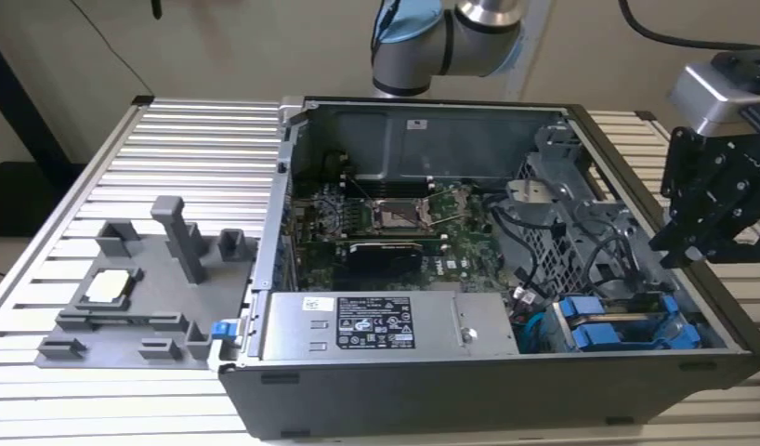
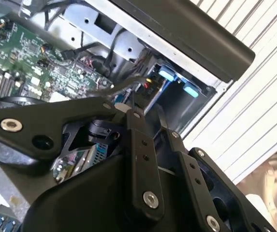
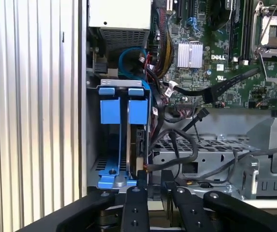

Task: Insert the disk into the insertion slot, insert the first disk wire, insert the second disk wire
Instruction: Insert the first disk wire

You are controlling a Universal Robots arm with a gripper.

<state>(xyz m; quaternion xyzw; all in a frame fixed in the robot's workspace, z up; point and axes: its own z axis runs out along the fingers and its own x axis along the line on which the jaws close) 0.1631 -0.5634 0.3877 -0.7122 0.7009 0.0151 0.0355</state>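
Observation:
The disk (image 3: 141, 145) stands on edge in the insertion slot (image 3: 94, 126) of the grey drive cage, its blue carrier end (image 3: 138, 111) beside a second blue carrier (image 3: 110, 111). In the exterior view the blue ends (image 1: 599, 334) sit in the case's near right corner. My black gripper (image 1: 677, 255) hangs above the case's right wall, just outside the cage. Its fingers (image 3: 136, 203) are slightly open, with nothing seen between them. A thin wire (image 3: 153, 167) passes close by the fingertips in the first wrist view. Loose black cables with connectors (image 3: 199, 116) lie beside the cage.
The open computer case (image 1: 479, 390) lies on a slatted metal table (image 1: 169, 149). Inside are the motherboard (image 1: 393, 218), a power supply (image 1: 380, 325) and a perforated grey bracket (image 3: 201, 150). A grey fixture (image 1: 145, 288) with posts stands at the exterior view's left.

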